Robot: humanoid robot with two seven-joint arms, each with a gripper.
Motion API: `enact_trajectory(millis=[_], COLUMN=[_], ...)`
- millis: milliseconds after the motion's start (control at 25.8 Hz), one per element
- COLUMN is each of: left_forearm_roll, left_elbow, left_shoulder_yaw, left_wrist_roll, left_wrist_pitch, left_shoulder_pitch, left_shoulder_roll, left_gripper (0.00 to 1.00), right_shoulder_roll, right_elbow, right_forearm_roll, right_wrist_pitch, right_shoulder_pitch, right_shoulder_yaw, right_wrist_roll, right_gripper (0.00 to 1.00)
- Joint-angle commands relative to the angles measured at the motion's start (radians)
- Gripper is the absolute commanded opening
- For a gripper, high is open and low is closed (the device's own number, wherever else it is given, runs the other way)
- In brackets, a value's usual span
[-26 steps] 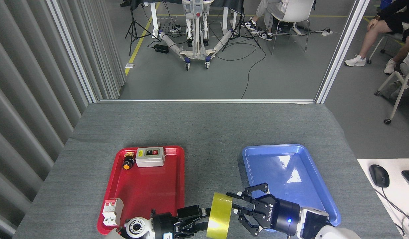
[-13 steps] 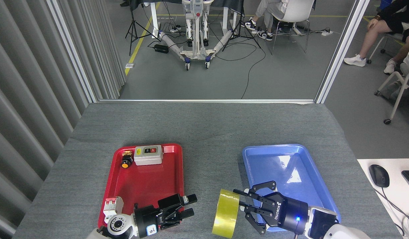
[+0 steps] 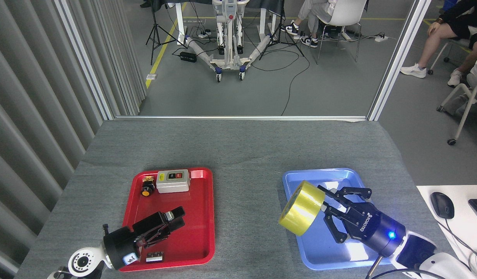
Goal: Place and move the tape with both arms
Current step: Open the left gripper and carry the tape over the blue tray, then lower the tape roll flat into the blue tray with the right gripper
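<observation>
My right end effector (image 3: 328, 207) has its black fingers closed on the tape (image 3: 301, 208), gripping the roll from its right side, so the roll sits at the very tip of that arm, up and to the left of the wrist with the blue light. The roll is held in the air, tilted, its round axis running roughly along my fingers and its yellow band facing me and the left. It hangs over the left side of the blue tray (image 3: 347, 176), right above the tray's left rim, with part of the roll out past that rim over the grey table (image 3: 238, 143). So the tray floor lies down and to the right of the tape, toward my own wrist; I judge the coming move is a short carry rightward and a lowering until the roll rests inside the tray, then a release. The right arm is plainly the one to do it. My left end effector (image 3: 167, 221) is well apart, over the red tray (image 3: 207, 217), its fingers opened wide and holding nothing. On that tray a grey switch box (image 3: 172, 181) and a small yellow button (image 3: 147, 190) sit at the far end.
</observation>
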Motion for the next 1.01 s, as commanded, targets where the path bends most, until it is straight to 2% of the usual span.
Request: enact_trajectory(millis=[0, 116, 194, 272, 349, 465, 582, 621, 737, 776, 853, 931, 970], left_forearm_roll=[-0.146, -0.157, -0.16, -0.171, -0.225, -0.295, -0.329, -0.346, -0.438, -0.482, -0.654, -0.832, -0.874], left_elbow=[-0.065, -0.104, -0.145, -0.159, -0.17, -0.185, -0.22, -0.229, -0.259, -0.275, -0.295, -0.321, -0.331], left_shoulder_yaw=[0.052, 0.073, 0.102, 0.106, 0.106, 0.109, 0.107, 0.107, 0.112, 0.113, 0.113, 0.113, 0.115], left_wrist_roll=[0.0, 0.0, 0.006, 0.043, 0.135, 0.258, 0.351, 0.388, 0.545, 0.591, 0.67, 0.741, 0.761], left_wrist_pitch=[0.086, 0.23, 0.236, 0.207, 0.17, 0.15, 0.138, 0.138, 0.139, 0.139, 0.145, 0.152, 0.152], left_shoulder_pitch=[0.029, 0.036, 0.044, 0.045, 0.053, 0.078, 0.082, 0.084, 0.114, 0.125, 0.153, 0.191, 0.203], left_shoulder_roll=[0.021, 0.03, 0.032, 0.032, 0.033, 0.036, 0.036, 0.036, 0.036, 0.036, 0.035, 0.033, 0.033], left_gripper=[0.99, 0.99, 0.99, 0.99, 0.99, 0.99, 0.99, 0.99, 0.99, 0.99, 0.99, 0.99, 0.99], right_shoulder_roll=[0.019, 0.065, 0.093, 0.16, 0.238, 0.272, 0.245, 0.218, 0.136, 0.119, 0.099, 0.079, 0.071], right_elbow=[0.0, -0.006, -0.02, -0.02, -0.02, -0.018, -0.003, -0.002, 0.037, 0.051, 0.06, 0.064, 0.075], right_forearm_roll=[-0.169, -0.286, -0.327, -0.332, -0.327, -0.333, -0.35, -0.364, -0.461, -0.504, -0.568, -0.61, -0.623], right_wrist_pitch=[-0.021, -0.02, -0.018, -0.02, -0.018, 0.006, 0.121, 0.151, 0.192, 0.218, 0.287, 0.348, 0.373], right_shoulder_pitch=[0.081, 0.121, 0.13, 0.146, 0.156, 0.147, 0.141, 0.141, 0.13, 0.11, 0.07, 0.024, -0.002], right_shoulder_yaw=[-0.176, -0.29, -0.359, -0.457, -0.537, -0.586, -0.567, -0.551, -0.457, -0.436, -0.394, -0.356, -0.336], right_wrist_roll=[0.18, 0.372, 0.485, 0.609, 0.755, 0.93, 1.007, 1.022, 1.091, 1.131, 1.232, 1.301, 1.315], right_gripper=[0.0, 0.0, 0.0, 0.0, 0.0, 0.0, 0.0, 0.0, 0.0, 0.0, 0.0, 0.0, 0.0])
